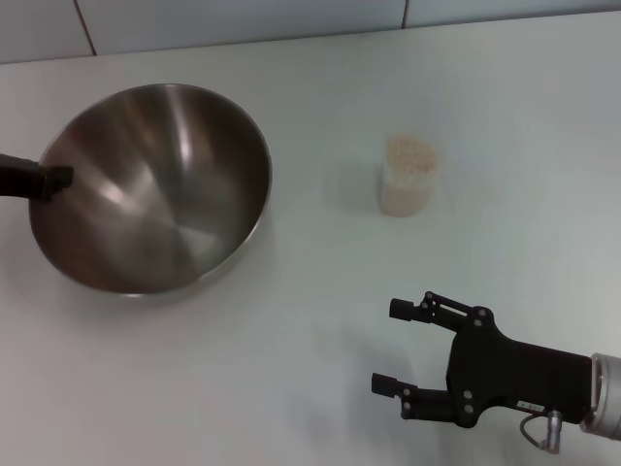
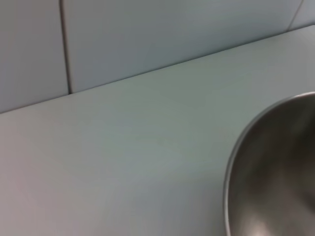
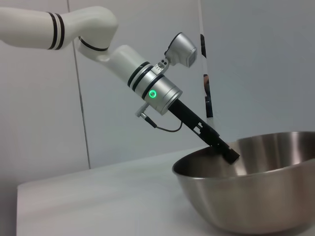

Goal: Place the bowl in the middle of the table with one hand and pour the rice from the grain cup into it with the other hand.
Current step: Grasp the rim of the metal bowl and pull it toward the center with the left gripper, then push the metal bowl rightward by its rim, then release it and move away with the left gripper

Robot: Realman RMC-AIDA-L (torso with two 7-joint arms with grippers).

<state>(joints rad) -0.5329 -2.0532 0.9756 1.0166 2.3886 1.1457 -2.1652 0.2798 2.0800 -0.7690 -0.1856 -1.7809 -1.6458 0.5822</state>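
Observation:
The steel bowl (image 1: 155,189) is on the left part of the white table (image 1: 320,320), its opening tipped a little toward the right. My left gripper (image 1: 56,180) is shut on the bowl's left rim; the right wrist view shows it (image 3: 230,155) pinching the rim of the bowl (image 3: 256,196). Part of the bowl also shows in the left wrist view (image 2: 275,172). The clear grain cup (image 1: 408,186) stands upright right of centre, filled with rice (image 1: 410,151). My right gripper (image 1: 390,347) is open and empty near the front right, well in front of the cup.
A tiled wall (image 1: 243,19) runs along the table's far edge. Bare tabletop lies between the bowl and the cup.

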